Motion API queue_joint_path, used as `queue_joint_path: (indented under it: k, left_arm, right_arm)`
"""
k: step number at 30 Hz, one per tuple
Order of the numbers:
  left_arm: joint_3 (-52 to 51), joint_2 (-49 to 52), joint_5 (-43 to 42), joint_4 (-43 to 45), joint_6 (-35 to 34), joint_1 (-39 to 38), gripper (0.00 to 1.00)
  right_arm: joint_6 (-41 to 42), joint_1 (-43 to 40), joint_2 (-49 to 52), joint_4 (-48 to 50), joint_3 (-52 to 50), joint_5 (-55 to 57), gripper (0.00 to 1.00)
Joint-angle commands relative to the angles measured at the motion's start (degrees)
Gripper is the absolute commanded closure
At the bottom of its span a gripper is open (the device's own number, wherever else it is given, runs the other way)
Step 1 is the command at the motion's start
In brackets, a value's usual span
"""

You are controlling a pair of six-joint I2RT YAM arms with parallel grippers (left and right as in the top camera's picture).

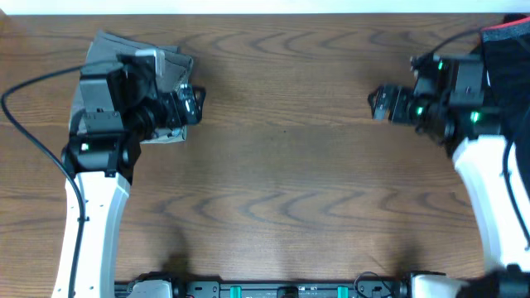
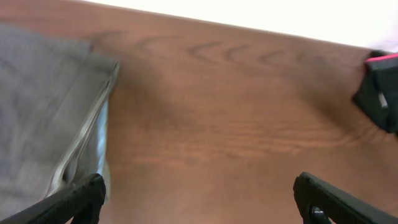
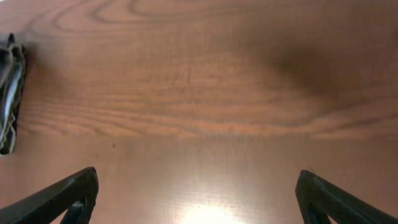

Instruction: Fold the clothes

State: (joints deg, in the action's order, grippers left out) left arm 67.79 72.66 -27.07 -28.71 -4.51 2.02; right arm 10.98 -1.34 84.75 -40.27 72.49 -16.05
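A folded stack of clothes, a grey garment [image 1: 170, 66] on top with a white layer under it, lies at the far left of the table, partly hidden under my left arm. In the left wrist view the grey garment [image 2: 43, 106] fills the left side. My left gripper [image 2: 198, 199] is open and empty, just right of the stack; it also shows in the overhead view [image 1: 192, 103]. A black garment with a red band [image 1: 507, 41] lies at the far right behind my right arm. My right gripper [image 1: 379, 103] is open and empty above bare wood [image 3: 198, 199].
The wooden table [image 1: 281, 182] runs between the two arms. In the right wrist view the folded stack's edge [image 3: 9, 93] shows far off at the left. The black garment's edge [image 2: 380, 93] shows at the right in the left wrist view.
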Motion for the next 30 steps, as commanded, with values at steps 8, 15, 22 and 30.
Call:
queue_joint_path:
  k: [8,15,22,30]
  left_arm:
    - [2.2,-0.5,-6.0,4.5,-0.5,-0.2,0.02]
    - [2.1,2.1,-5.3,3.2,-0.3,-0.2,0.02]
    - [2.1,7.1,-5.4,-2.3,-0.4,-0.2,0.02]
    - [2.1,8.9,-6.8,-3.3,-0.5,-0.5,0.02]
  right_arm:
    - [-1.6,-9.1,9.3,-4.2,12.5,-0.9,0.16]
    - [-1.6,-14.1,22.7,-6.3,21.5,7.0,0.1]
    - [-0.1,-17.3,35.1,-4.5,34.1,17.3,0.17]
    - [4.9,-22.7,43.0,3.1,39.3,17.1,0.24]
